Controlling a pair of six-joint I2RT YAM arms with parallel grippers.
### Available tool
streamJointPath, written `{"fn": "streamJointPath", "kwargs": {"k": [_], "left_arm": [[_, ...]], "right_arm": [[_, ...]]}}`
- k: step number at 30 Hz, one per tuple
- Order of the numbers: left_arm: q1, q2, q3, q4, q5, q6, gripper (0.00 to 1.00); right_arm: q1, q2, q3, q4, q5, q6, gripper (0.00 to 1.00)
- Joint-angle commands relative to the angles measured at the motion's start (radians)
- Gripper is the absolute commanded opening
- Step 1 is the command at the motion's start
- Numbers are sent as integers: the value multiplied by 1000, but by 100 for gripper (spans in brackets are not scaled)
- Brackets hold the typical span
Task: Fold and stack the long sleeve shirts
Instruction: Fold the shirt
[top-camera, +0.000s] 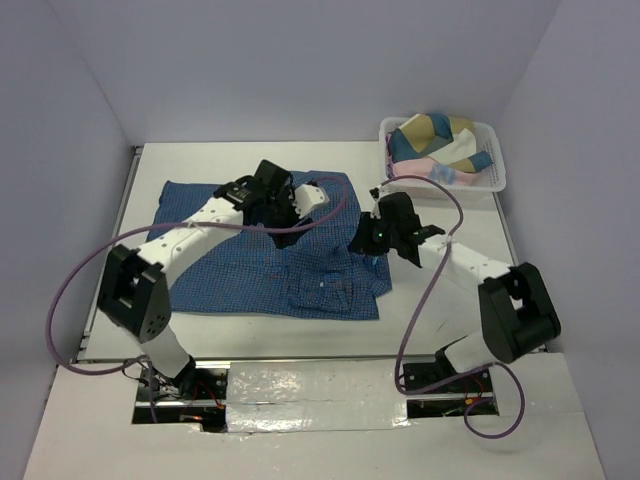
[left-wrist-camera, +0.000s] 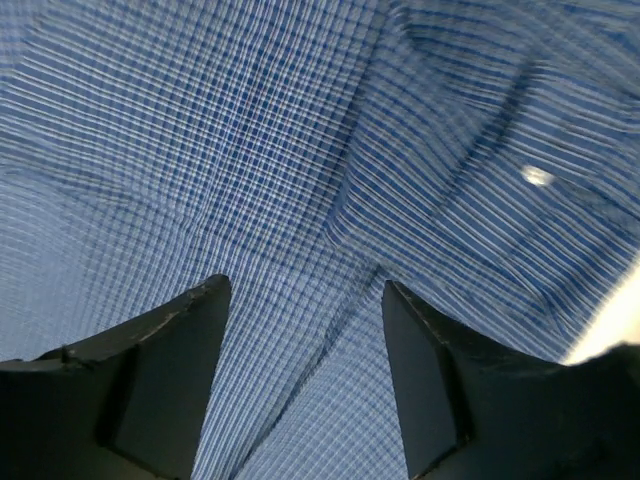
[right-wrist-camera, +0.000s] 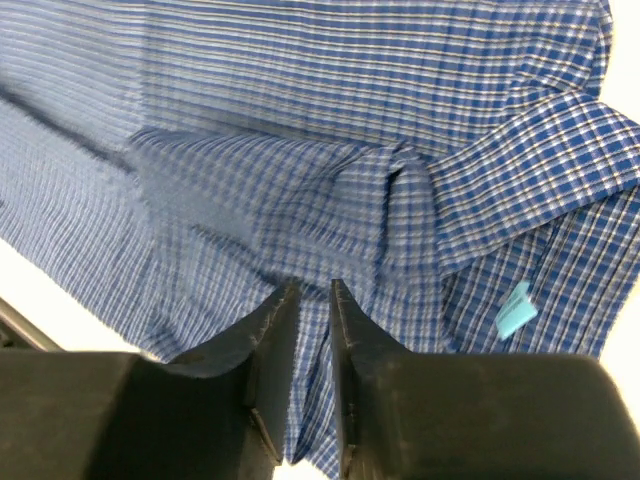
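A white table (top-camera: 200, 160) spreads beneath the left gripper (top-camera: 283, 225) and the right gripper (top-camera: 365, 242). Plain lavender-grey walls close it in: the back wall (top-camera: 300, 70) beyond both grippers and a side wall (top-camera: 50, 150) well left of the left gripper. A white slatted basket (top-camera: 500, 178) stands beyond and right of the right gripper. Behind both grippers, a crinkled silver foil strip (top-camera: 320, 395) lines the near edge. The light is soft and even.

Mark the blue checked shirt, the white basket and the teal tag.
blue checked shirt (top-camera: 240, 285), top view, lower left panel.
white basket (top-camera: 498, 165), top view, right rim.
teal tag (right-wrist-camera: 515, 310), right wrist view, its middle.
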Motion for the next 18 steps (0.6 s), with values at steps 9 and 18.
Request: {"fn": "streamJointPath", "kwargs": {"k": [9,18], "left_arm": [[19,204,10,120,22,-53,80],[22,279,2,150,13,-44,80]], "right_arm": [[-39,222,153,33,-59,-38,33],[-59,351,200,33,-85,-52,34]]}}
